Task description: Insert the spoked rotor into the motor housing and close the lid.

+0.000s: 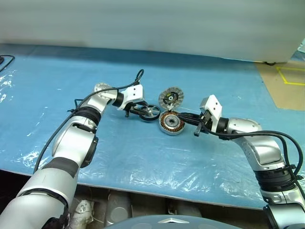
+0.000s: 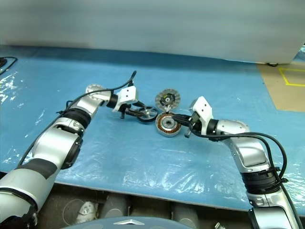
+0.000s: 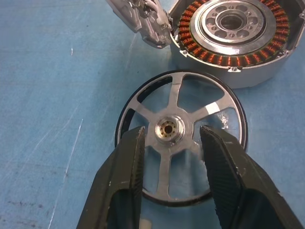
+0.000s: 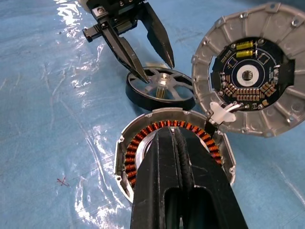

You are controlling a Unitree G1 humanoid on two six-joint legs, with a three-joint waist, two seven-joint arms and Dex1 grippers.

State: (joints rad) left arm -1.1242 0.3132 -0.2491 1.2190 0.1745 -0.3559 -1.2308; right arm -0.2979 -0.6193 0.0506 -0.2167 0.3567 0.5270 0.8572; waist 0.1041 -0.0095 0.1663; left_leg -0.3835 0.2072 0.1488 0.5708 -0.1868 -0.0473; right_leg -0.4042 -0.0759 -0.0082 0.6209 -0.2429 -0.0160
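The spoked rotor lies flat on the blue sheet just left of the motor housing, whose copper windings face up. My left gripper is partly open and reaches down onto the rotor, one black finger on each side of its small hub. The lid stands tilted up behind the housing, its ribbed rim and black hub facing me, joined to the housing rim by a small white clip. My right gripper is shut and lies across the top of the housing, with nothing seen between its fingers.
The table is covered with a wrinkled blue plastic sheet. Its front edge runs below my arms. At the far right is tan floor with yellow tape. A black cable lies at the far left edge.
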